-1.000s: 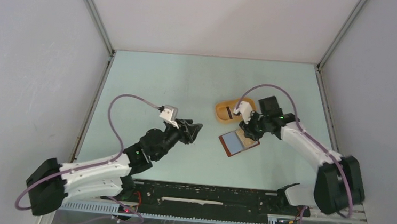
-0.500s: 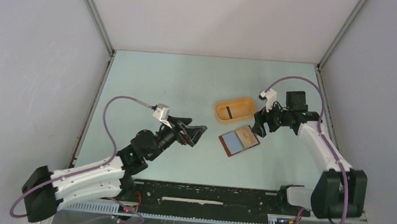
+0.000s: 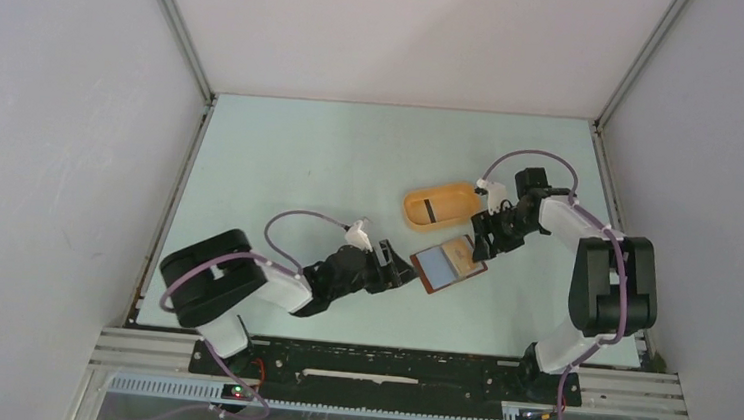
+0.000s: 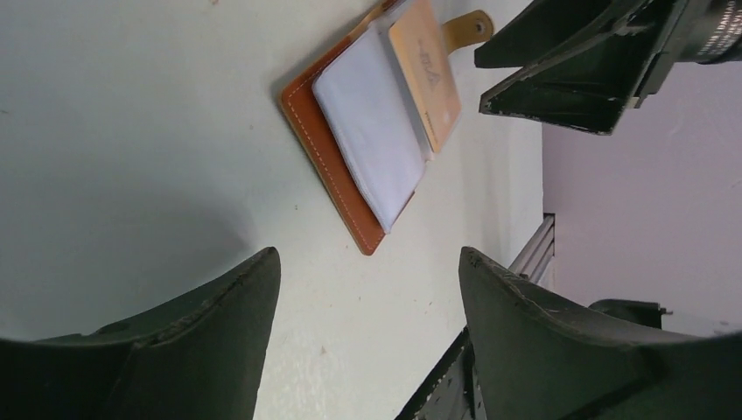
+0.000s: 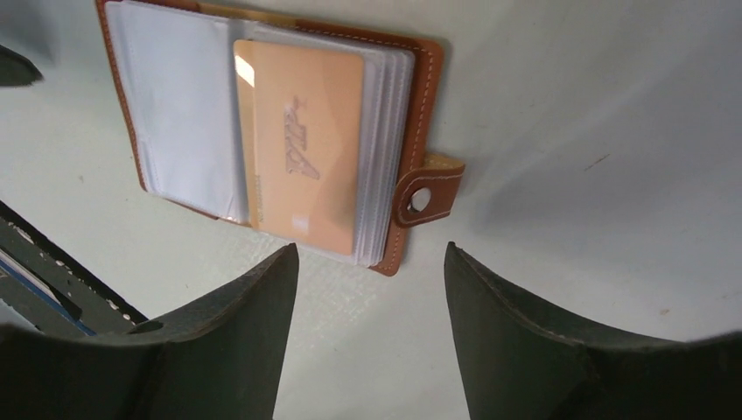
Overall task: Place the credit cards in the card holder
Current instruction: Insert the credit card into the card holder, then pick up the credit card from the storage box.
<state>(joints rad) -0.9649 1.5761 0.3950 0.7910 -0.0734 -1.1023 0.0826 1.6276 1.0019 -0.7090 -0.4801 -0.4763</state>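
card holder point(image 3: 449, 267) diagonal, snap tab point(image 5: 420, 199) toward right gripper point(image 3: 478, 248) (wide, empty); left gripper point(image 3: 406, 273) wide

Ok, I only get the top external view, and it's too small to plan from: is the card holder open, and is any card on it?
Observer: Open flat. The right wrist view shows the card holder with a peach card on its clear sleeves; whether it's slotted in is unclear.
Operator: And the snap flap?
Observer: The snap flap sticks out unfastened on that card's side.
Operator: Grippers holding anything?
Observer: No, the left gripper and right gripper both stand open and empty.
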